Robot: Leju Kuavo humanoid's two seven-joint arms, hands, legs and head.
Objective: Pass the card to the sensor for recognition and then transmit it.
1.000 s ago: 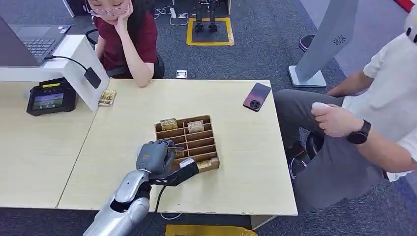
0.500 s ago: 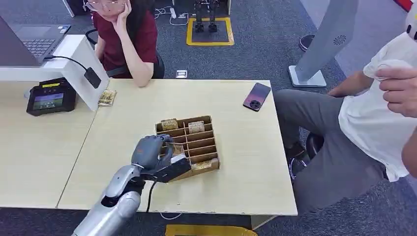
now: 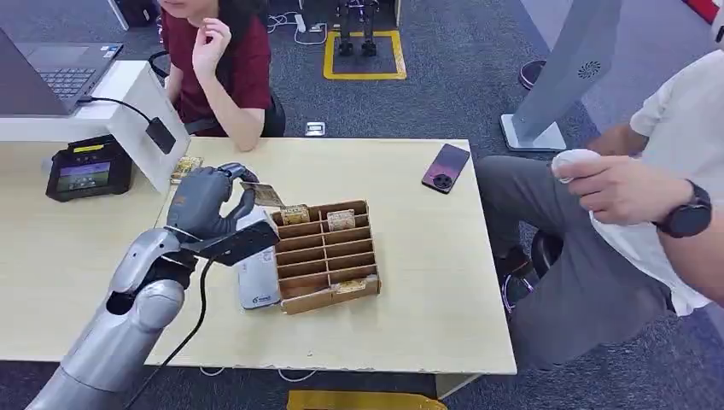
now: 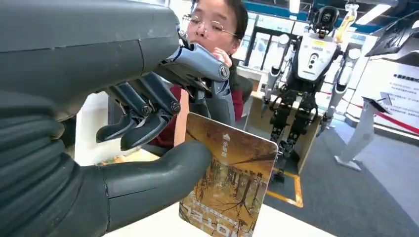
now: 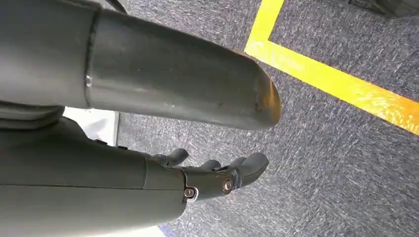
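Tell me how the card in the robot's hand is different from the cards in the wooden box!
The card in the left hand is up in the air, above the table; the cards in the wooden box stand in the back and front slots. The held card is pinched between thumb and fingers; nothing touches the boxed cards. The held card shows its face in the wrist view; the boxed cards are partly hidden by the dividers. All look golden brown.

Overhead head view; close, perhaps tilted, wrist views
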